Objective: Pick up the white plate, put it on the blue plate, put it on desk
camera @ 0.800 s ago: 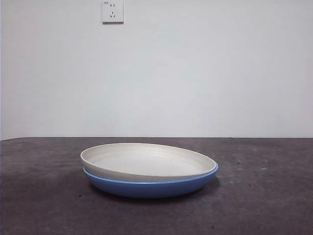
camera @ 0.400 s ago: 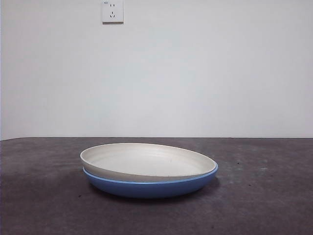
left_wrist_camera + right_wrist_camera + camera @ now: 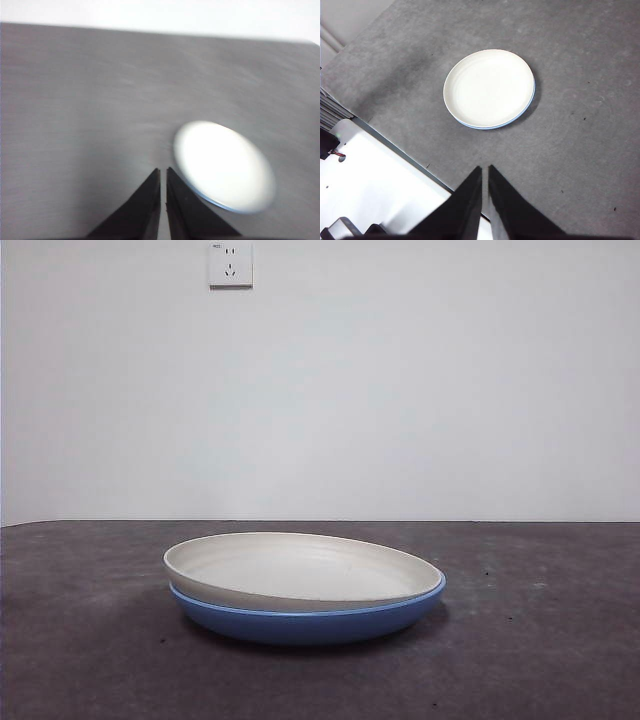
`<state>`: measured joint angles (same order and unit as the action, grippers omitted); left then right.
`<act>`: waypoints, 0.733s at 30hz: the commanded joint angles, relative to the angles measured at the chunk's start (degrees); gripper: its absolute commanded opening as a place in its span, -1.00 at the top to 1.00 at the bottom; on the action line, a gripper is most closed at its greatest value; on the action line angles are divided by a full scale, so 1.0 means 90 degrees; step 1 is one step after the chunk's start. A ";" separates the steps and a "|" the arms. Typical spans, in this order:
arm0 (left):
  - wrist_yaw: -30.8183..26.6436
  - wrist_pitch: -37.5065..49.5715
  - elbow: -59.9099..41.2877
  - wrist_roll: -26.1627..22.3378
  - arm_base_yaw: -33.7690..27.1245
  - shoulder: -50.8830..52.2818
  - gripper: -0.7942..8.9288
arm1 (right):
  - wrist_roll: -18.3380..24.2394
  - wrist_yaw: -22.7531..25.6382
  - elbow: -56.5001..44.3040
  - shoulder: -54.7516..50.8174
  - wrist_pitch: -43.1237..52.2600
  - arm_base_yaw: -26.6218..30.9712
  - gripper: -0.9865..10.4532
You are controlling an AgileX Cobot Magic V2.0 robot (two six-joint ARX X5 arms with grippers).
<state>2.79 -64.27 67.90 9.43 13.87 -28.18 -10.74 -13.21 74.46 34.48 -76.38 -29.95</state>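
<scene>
A white wall (image 3: 400, 400) fills the background of the front view, plain and evenly lit. High on it, toward the left, sits a white electrical socket (image 3: 230, 264) — square, with small dark slots on its face. In the right wrist view a white platform (image 3: 375, 185) lies beside the dark surface, its edge running diagonally; a small black part with a red wire (image 3: 329, 145) sits at its side — too small to identify. A ribbed grey strip (image 3: 331, 107) shows nearby.
</scene>
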 commanded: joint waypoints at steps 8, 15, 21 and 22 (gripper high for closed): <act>-0.1197 0.2504 -0.3650 -0.0814 -0.0503 0.1566 0.80 | -0.0017 0.0019 0.0100 0.0024 -0.0134 -0.0034 0.80; -0.1166 0.5416 -0.5561 -0.0814 -0.0658 0.2149 0.80 | -0.0017 0.0019 0.0102 0.0024 -0.0134 -0.0034 0.80; -0.1168 0.6023 -0.6836 -0.0833 -0.0886 0.2912 0.80 | -0.0017 0.0017 0.0102 0.0024 -0.0134 -0.0032 0.80; -0.1166 0.6057 -0.6989 -0.0831 -0.0933 0.3053 0.80 | -0.0017 0.0017 0.0102 0.0024 -0.0134 -0.0032 0.80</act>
<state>-7.62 -11.27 5.65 2.42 5.72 -1.72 -10.74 -13.23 74.46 34.48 -76.38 -29.95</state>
